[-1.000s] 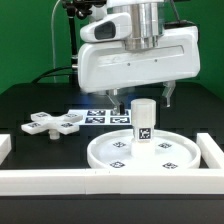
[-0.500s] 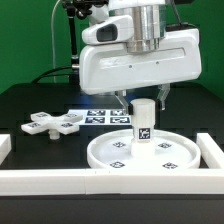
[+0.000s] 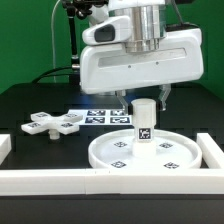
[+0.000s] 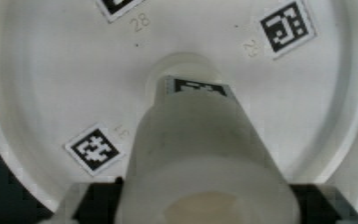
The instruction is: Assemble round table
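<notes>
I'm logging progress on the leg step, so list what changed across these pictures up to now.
The hand barely moved. Its dark finger on the exterior view's right edged slightly inward, toward the leg, between the first two pictures. Nothing has visibly changed since. The hand now grips the leg. Unchanged: the leg stands upright on the round disc, and the cross-shaped base lies apart from it.
</notes>
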`<state>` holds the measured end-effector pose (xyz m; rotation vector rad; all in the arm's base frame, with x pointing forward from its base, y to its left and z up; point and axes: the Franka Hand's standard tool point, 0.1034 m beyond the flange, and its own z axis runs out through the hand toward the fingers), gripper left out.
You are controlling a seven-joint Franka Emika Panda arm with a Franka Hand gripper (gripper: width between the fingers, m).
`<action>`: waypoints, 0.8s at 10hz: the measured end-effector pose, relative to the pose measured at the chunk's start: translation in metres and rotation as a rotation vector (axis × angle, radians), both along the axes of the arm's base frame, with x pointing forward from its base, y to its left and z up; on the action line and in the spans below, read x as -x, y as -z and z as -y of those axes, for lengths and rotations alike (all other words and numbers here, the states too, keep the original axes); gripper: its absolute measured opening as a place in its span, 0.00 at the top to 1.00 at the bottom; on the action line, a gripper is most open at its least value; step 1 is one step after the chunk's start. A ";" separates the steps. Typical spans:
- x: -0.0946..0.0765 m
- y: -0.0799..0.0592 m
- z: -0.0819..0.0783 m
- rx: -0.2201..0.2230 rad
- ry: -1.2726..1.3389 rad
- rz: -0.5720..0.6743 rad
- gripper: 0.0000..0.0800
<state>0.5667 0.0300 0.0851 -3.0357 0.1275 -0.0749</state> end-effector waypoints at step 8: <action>0.001 0.001 0.001 -0.065 0.679 -0.040 0.49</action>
